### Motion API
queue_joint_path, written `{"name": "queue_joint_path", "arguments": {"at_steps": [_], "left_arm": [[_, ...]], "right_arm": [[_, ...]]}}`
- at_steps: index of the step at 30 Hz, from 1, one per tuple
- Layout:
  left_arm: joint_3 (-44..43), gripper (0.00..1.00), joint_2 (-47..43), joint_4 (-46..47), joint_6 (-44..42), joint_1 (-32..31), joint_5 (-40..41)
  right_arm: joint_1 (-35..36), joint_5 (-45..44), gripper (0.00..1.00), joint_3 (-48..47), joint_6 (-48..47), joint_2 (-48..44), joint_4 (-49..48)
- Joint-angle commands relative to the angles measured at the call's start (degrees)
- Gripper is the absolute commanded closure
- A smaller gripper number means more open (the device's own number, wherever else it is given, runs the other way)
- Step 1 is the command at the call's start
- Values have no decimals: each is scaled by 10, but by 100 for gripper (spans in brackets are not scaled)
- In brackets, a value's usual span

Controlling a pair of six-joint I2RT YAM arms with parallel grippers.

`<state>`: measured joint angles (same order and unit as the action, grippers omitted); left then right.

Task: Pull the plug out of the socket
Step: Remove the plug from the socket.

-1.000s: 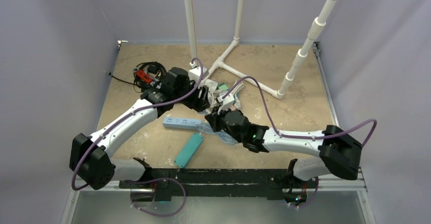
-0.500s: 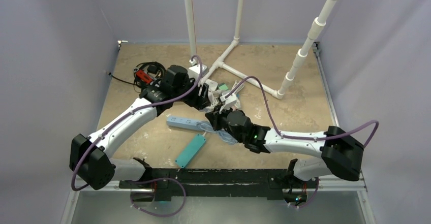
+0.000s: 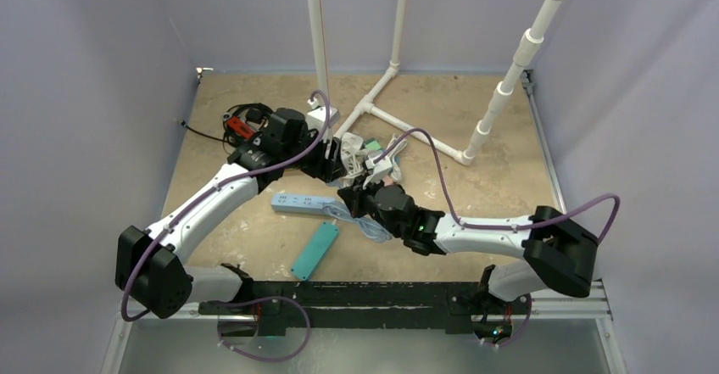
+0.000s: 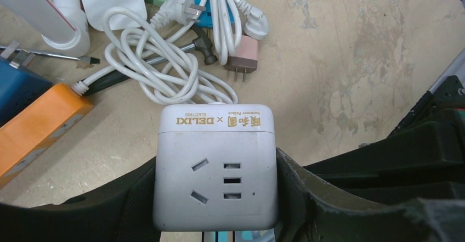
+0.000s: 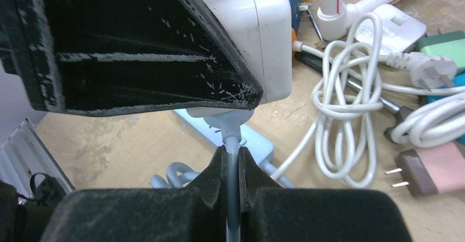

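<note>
Plug point(image 5: 224, 122) mostly hidden under the socket point(image 5: 260, 31); lower end of cord point(image 5: 234, 144) buried in the right end effector point(image 5: 233, 159)

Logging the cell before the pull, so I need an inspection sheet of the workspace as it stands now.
Surface: beige table, scuffed, crowded towards the middle.
Job's things: white socket cube held above the table; grey plug seated in it.
Clutter: pink adapter, hammer, orange block, blue power strip, teal case.
Grippers: left gripper shut on the socket cube; right gripper shut on the grey plug's neck.
Cables: coiled white cord loose on the table; purple cables loop along both arms.
Surroundings: white pipe frame, lavender walls.
</note>
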<state>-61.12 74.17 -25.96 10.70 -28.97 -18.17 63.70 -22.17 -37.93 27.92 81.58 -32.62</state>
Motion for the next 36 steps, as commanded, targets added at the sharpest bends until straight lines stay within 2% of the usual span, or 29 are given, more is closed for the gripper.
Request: {"name": "queue_joint_path", "arguments": {"at_steps": [1,4,8,12,15,17,21,24,29,36], "left_arm": [[-17,100,-5,25,-25,-26,143],[-22,100,12,3,-31,-41,211],[-26,100,20,-6,-34,-48,238],[-26,100,12,8,-26,-45,176],[-24,100,-1,36,-1,-4,56],[-28,100,-9,48,12,11,11],[-27,100,-34,78,41,25,-56],[-29,100,-40,85,47,29,-69],[-17,100,-37,64,17,30,-1],[-17,100,4,0,-36,-54,239]], "right_arm": [[4,-3,100,-60,-33,-85,49],[5,6,100,-76,-41,-129,52],[5,7,100,-82,-50,-174,55],[5,-6,100,-61,-48,-156,48],[5,2,100,-13,-16,-107,19],[5,-2,100,20,6,-67,-10],[3,7,100,47,44,14,-35],[3,12,100,44,50,29,-33],[3,-6,100,13,21,-27,18],[5,-4,100,-65,-21,-127,72]]}}
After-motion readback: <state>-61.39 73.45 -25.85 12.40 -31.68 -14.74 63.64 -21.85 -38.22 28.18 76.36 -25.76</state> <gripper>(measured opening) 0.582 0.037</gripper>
